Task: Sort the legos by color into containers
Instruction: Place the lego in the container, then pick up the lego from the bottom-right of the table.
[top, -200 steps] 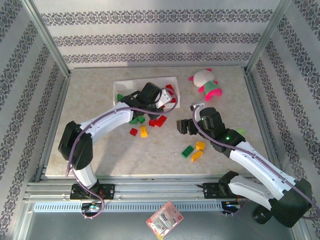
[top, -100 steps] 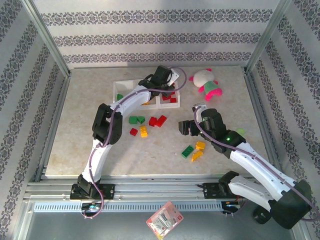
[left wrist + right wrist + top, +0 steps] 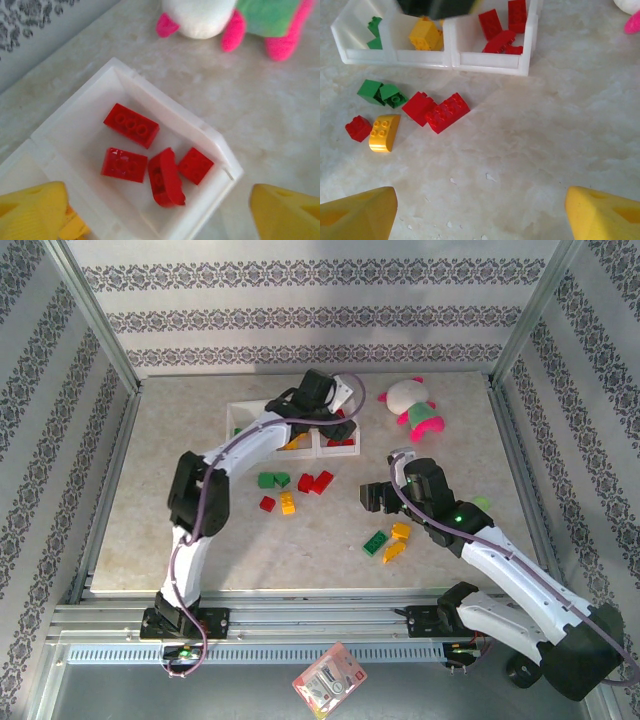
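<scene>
Top view: pale marbled counter (image 3: 215, 566), patterned wallpaper (image 3: 300, 320) behind, white tray (image 3: 233, 425) far middle, loose legos (image 3: 288, 503) just before it. Left wrist: left gripper (image 3: 159, 212) spread wide, empty, over four red bricks (image 3: 131, 125) in the end compartment. Right wrist: right gripper (image 3: 480, 212) released, empty, above bare counter.

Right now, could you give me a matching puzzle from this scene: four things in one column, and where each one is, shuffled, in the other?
Things:
1. plush toy
2. left gripper
3. right gripper
4. long green brick

Places:
A. over bare table, facing the tray
B. beside two yellow bricks, by the right arm
C. on the table, beyond the tray's red end
D. open above the red compartment

Pairs: 1-C, 2-D, 3-A, 4-B.
</scene>
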### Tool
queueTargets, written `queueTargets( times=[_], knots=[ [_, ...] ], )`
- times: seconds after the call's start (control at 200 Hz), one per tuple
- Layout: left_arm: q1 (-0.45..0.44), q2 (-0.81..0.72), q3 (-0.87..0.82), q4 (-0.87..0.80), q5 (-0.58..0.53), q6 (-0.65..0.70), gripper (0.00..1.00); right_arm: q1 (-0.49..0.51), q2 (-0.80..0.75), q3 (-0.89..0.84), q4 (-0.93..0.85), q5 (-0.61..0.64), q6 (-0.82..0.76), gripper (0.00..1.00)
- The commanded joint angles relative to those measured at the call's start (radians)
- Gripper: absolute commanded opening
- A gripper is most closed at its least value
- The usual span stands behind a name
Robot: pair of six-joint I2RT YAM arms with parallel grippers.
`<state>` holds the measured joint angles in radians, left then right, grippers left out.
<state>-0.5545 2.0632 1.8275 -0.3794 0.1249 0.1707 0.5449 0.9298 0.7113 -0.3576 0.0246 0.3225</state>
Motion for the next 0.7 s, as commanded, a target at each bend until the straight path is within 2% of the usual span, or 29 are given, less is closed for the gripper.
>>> queueTargets(
  times=[0.0,0.18,0.315,0.525,0.695],
  knots=[
    [-0.008,-0.179,-0.156,0.145,0.13,0.002,0.99,-0.011,-0.008,0.007,-0.084,0.068,0.045,0.87],
    [-0.044,-0.432,-0.509,0.306,0.211,0.013,0.99,-0.046,0.025,0.024,-0.276,0.183,0.155,0.87],
    [-0.095,-0.591,-0.707,0.348,0.264,0.026,0.99,-0.109,0.057,-0.013,-0.347,0.149,0.239,0.87],
    [-0.19,-0.755,-0.874,0.353,0.24,-0.016,0.99,-0.143,0.111,-0.096,-0.236,0.021,0.386,0.87],
    [-0.221,-0.808,-0.941,0.369,0.247,-0.043,0.99,-0.143,0.172,-0.156,-0.112,-0.047,0.467,0.86]
  ],
)
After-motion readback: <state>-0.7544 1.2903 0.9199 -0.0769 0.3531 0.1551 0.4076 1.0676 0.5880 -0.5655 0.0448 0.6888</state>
